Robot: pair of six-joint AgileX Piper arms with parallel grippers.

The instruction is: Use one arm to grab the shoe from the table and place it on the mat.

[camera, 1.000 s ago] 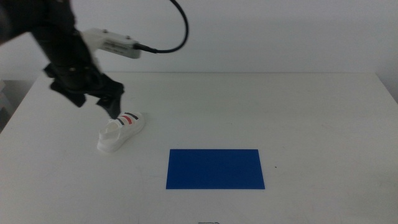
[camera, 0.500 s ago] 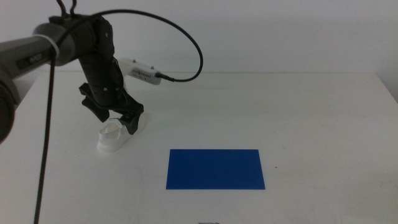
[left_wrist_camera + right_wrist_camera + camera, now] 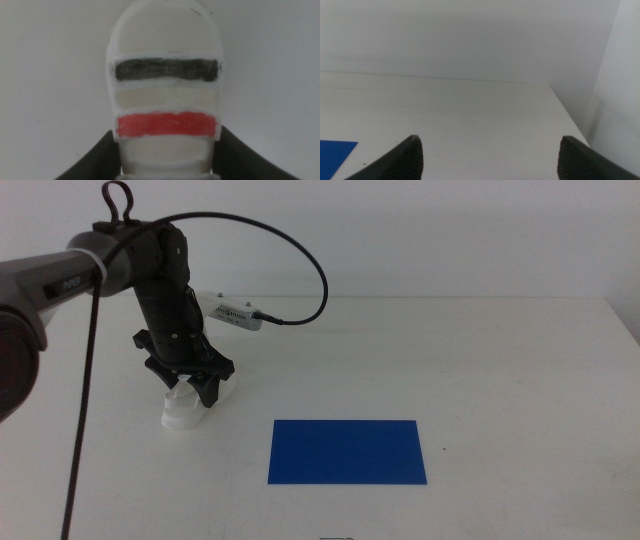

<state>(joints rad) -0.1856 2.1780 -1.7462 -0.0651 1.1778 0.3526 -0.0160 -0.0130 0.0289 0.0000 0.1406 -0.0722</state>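
Straddling shoe (image 3: 186,406) on bench (image 3: 480,360), left of mat (image 3: 346,451), left gripper (image 3: 193,387) had jaws clenched, not spread. Best: hold sole sides squarely, lift level. Right gripper (image 3: 490,155) waited, jaws apart.

One shoe (image 3: 187,402) — one mat (image 3: 346,451) — one arm (image 3: 150,270)

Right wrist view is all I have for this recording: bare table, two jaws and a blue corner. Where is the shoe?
Observer: The shoe lies on the table, apart from the mat.
Operator: Is any arm at it?
Observer: Yes, the left gripper is down over it.
Operator: Gripped?
Observer: In the left wrist view a jaw stands on either side of the shoe; both are closed on it.
Operator: And my gripper?
Observer: The right gripper is open and out of the middle view.
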